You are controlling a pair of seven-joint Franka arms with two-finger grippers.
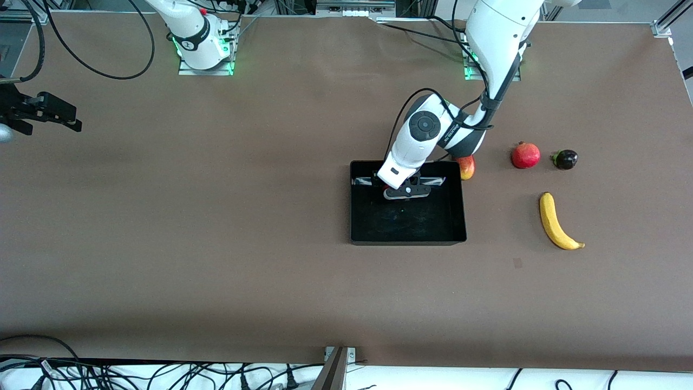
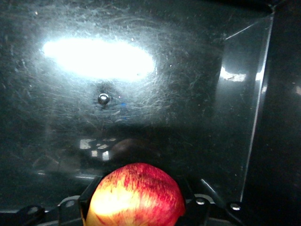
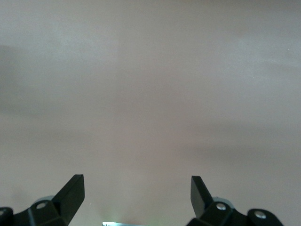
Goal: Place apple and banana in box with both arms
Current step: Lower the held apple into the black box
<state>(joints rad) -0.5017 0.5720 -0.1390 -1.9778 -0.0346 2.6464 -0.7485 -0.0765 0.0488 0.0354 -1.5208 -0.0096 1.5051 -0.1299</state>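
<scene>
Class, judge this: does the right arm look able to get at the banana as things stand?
Probably not easily. The right end effector hangs open at its own table end; the banana lies toward the left arm's end, with the box and left end effector between.

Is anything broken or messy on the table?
Nothing stands out. The left end effector holds the apple over the box. The banana lies whole on the table. The right end effector waits open over bare table.
</scene>
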